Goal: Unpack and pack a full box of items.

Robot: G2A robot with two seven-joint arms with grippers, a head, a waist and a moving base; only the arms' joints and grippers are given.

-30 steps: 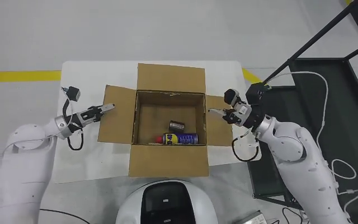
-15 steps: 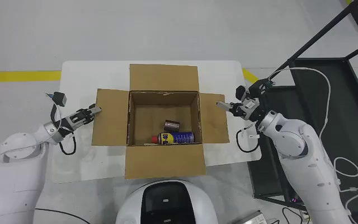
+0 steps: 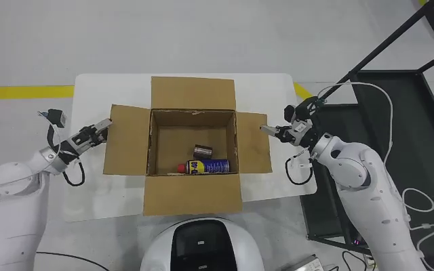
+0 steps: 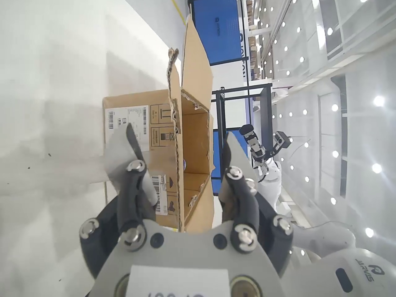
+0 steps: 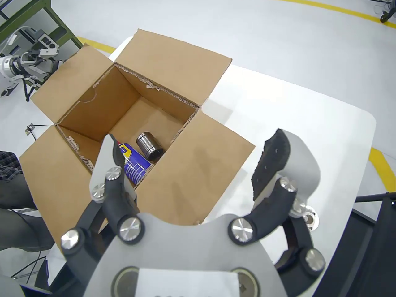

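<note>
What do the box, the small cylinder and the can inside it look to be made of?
Box: corrugated cardboard, matte brown; fluted torn edges show along the rim. Small cylinder: likely steel, polished grey with bright glints. Can: probably thin metal under a glossy blue and yellow printed coat, though the look leaves that open.

We see a plain brown corrugated cardboard box (image 3: 193,91) with white labels printed in black (image 4: 119,118) on its outer side. Inside the box lie a blue spray can with a yellow band (image 3: 203,165) and a dark shiny metal cylinder (image 3: 203,150). Under the box we see a white table (image 3: 88,196). Beyond the box a yellow line (image 3: 34,91) crosses the pale grey floor (image 3: 203,34). We note silver plates and black links on the left gripper (image 4: 178,132) and the right gripper (image 5: 194,137).
</note>
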